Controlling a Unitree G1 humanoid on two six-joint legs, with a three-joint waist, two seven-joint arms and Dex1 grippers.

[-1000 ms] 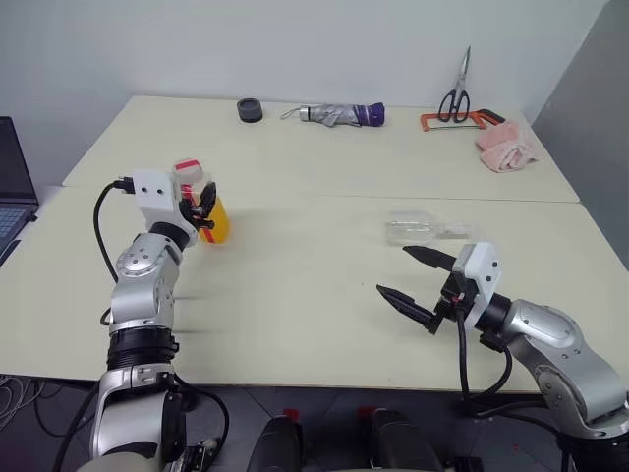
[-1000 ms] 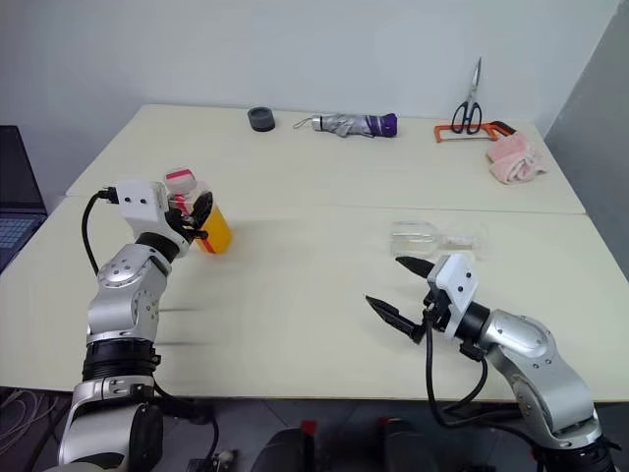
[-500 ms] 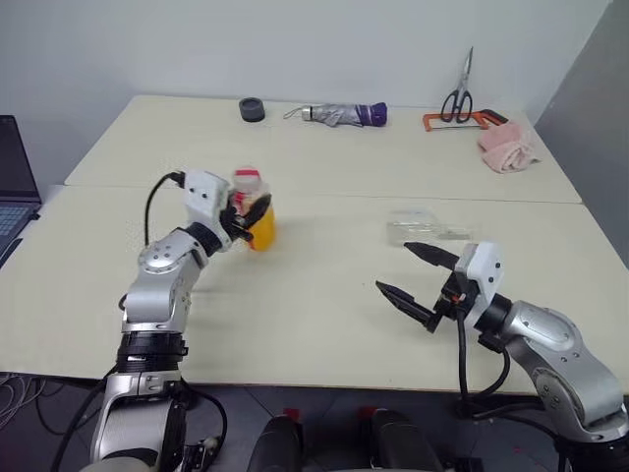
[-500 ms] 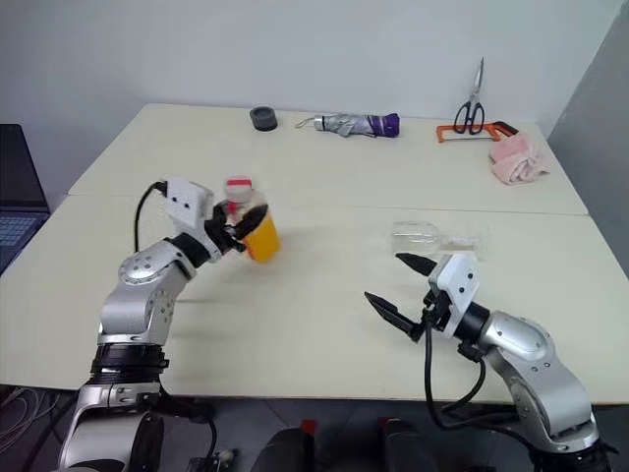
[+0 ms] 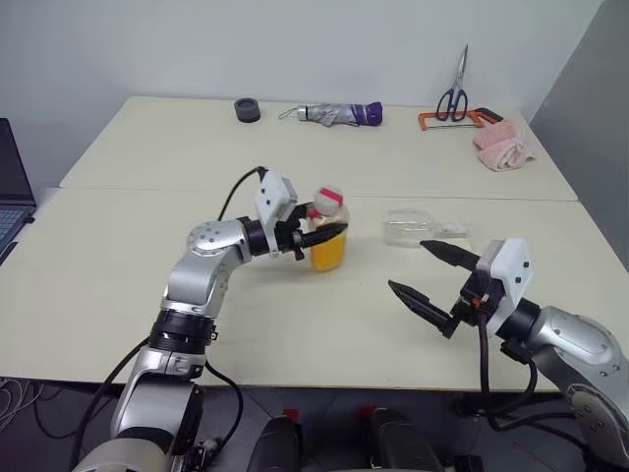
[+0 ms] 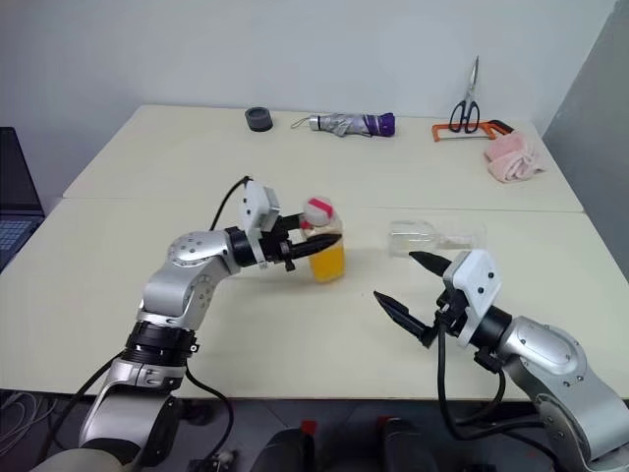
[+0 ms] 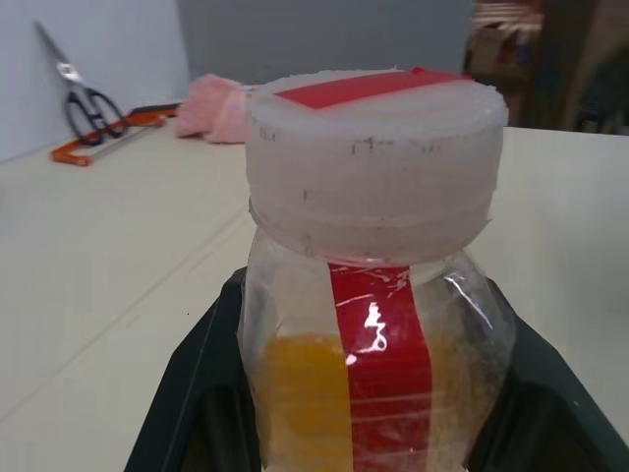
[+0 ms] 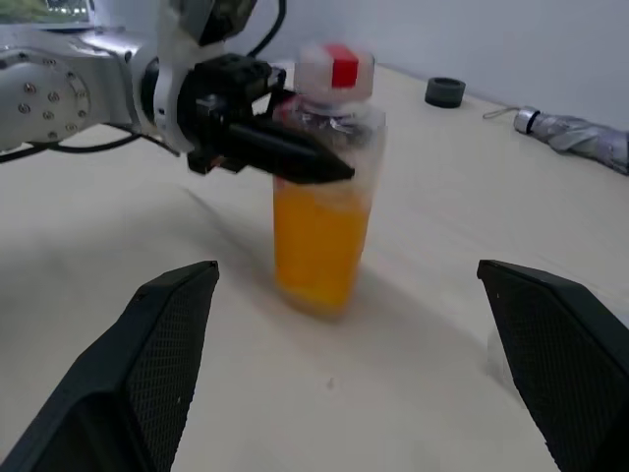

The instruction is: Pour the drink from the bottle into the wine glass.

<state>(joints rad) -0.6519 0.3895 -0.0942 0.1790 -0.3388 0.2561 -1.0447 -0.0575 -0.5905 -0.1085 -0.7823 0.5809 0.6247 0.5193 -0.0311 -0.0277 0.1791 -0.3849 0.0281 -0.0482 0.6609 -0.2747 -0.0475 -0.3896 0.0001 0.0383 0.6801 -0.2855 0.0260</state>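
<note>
The left claw (image 5: pixel 319 234) is clamped on the bottle (image 5: pixel 328 231), its black fingers (image 8: pixel 285 152) gripping the clear upper part just under the cap (image 7: pixel 378 157). It points level, across the tabletop (image 5: pixel 147 256) toward the robot's right. The bottle stands upright, near the middle of the tabletop; whether its base touches the surface or hangs just above it cannot be told. The drink (image 8: pixel 319 246) fills the lower half of the bottle, orange-yellow, and a red strip (image 7: pixel 378 364) runs down from the white cap, which is on.

The right claw (image 5: pixel 432 280) has its two fingers spread wide apart with nothing between them. It hangs above the tabletop's near right part, pointing toward the bottle, well apart from it.

The glass (image 5: pixel 418 228) lies on its side on the tabletop, to the right of the bottle and just beyond the right claw. It is clear and hard to make out; its bowl is toward the bottle and its stem points away to the right.

Along the far edge lie a dark roll of tape (image 5: pixel 249 110), a folded umbrella (image 5: pixel 339 114), scissors (image 5: pixel 455 90) on an orange-handled tool (image 5: pixel 457 119), and a pink cloth (image 5: pixel 503 147). A laptop (image 5: pixel 10 192) sits at the left edge.
</note>
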